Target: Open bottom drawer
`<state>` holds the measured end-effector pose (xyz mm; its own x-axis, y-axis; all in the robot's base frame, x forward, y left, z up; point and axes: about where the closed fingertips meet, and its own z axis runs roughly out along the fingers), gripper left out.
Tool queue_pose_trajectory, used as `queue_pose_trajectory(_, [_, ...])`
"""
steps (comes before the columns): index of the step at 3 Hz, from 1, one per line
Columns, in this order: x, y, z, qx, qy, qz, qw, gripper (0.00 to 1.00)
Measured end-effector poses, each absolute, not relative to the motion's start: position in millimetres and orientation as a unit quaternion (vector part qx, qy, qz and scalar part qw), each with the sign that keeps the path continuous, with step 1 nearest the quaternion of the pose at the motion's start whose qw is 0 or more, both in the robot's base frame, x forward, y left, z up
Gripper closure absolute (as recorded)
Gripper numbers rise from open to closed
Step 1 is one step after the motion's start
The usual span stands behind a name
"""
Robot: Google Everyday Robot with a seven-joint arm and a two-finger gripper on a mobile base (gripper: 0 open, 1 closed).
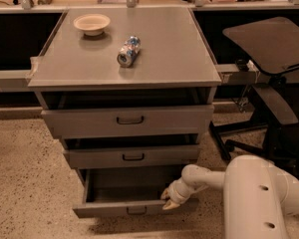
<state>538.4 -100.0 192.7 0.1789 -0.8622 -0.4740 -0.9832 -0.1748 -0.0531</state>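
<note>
The bottom drawer [124,209] is the lowest of three grey metal drawers in the cabinet. It stands pulled out, showing its shallow grey tray [124,190], with a small dark pull handle [136,210] centred on its front. My gripper [169,199] sits at the right end of the drawer's front edge, at the tip of my white arm [209,176], which reaches in from the lower right. The gripper touches the drawer's right front corner.
The middle drawer [133,157] and the top drawer [129,119] sit slightly out above it. On the cabinet top [154,59] lie a white bowl [91,23] and a tipped can [128,51]. A dark office chair [269,73] stands to the right. The floor is speckled.
</note>
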Motion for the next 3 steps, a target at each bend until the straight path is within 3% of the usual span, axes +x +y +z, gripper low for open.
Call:
queue_pose_trajectory(1, [513.4, -85.3, 201.7, -0.758, 0.600, 0.188, 0.172, 0.58])
queue_pose_trajectory(2, [504.1, -82.1, 200.9, -0.760, 0.597, 0.195, 0.168, 0.41])
queue_pose_trajectory(3, [503.9, -81.9, 199.2, -0.759, 0.597, 0.198, 0.168, 0.10])
